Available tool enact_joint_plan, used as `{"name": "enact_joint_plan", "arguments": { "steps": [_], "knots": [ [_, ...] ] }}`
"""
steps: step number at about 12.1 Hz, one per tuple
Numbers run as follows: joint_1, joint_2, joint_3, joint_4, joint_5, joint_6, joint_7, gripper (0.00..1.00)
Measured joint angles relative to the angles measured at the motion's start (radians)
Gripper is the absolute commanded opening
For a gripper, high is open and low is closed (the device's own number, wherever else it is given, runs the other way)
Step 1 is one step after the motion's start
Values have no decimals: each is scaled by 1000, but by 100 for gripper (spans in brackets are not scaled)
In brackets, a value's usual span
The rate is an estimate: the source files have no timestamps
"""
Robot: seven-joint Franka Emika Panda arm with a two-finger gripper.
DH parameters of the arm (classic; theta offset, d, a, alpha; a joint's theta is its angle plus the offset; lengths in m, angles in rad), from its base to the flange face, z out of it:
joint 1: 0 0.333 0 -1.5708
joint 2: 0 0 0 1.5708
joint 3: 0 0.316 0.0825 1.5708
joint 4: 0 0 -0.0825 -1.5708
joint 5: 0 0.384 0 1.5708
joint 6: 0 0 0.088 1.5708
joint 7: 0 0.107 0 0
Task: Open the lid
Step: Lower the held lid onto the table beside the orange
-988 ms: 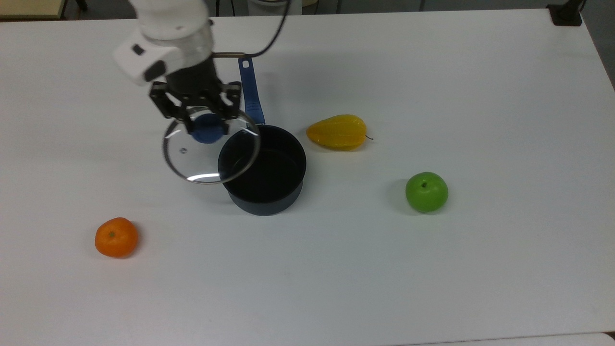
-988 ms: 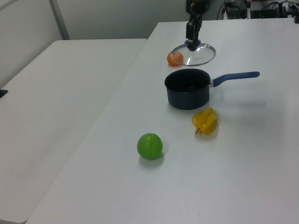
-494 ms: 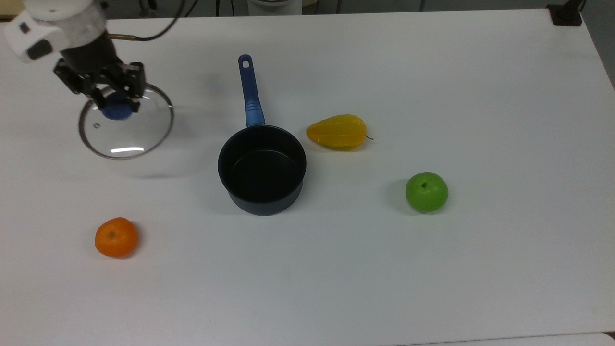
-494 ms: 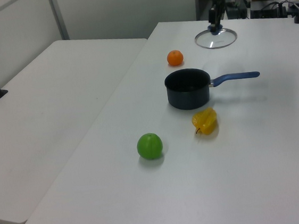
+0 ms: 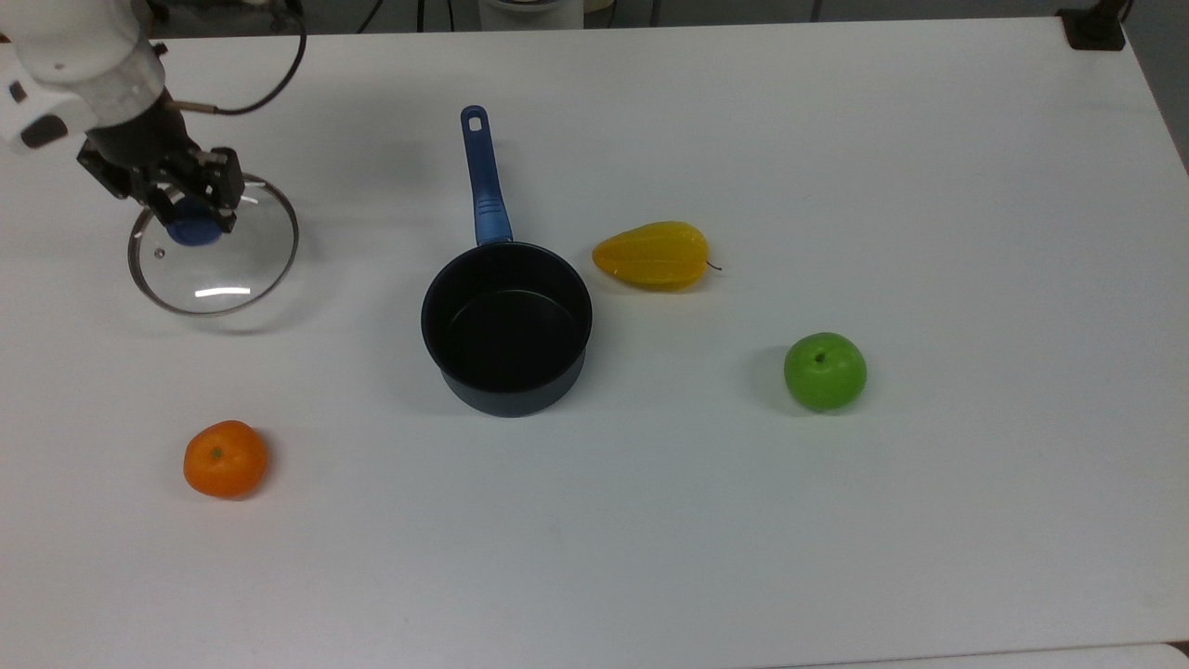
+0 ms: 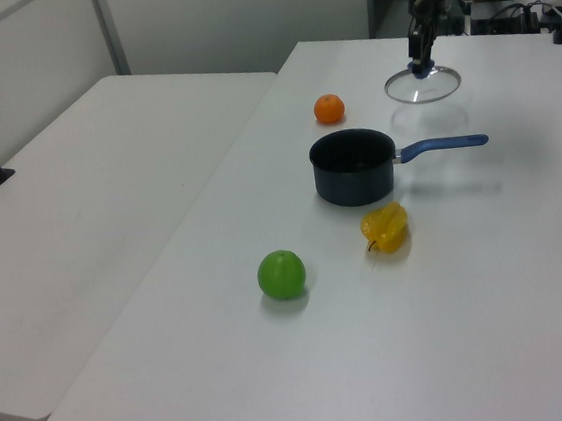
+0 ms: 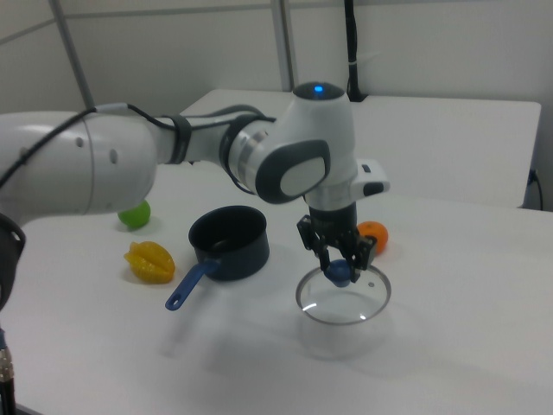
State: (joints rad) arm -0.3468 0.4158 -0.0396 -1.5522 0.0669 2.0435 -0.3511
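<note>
Round clear glass lid (image 5: 215,246) with metal rim, blue centre knob (image 5: 192,229) and small steam-vent hole: hanging roughly level above the white table (image 5: 836,139), off the dark saucepan (image 5: 506,327) and sitting well apart from it, toward the top view's left. Knob is being pinched between the gripper (image 5: 190,212) fingers.
</note>
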Motion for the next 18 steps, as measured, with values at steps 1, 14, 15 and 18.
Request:
{"name": "enact_joint_plan", "arguments": {
  "steps": [1,14,15,18],
  "knots": [
    [2,22,2,-3,0,28,0,42],
    [21,82,7,-35,0,100,-11,69],
    [22,82,7,-35,0,100,-13,75],
    [23,90,7,-44,-1,100,-16,81]
  ]
}}
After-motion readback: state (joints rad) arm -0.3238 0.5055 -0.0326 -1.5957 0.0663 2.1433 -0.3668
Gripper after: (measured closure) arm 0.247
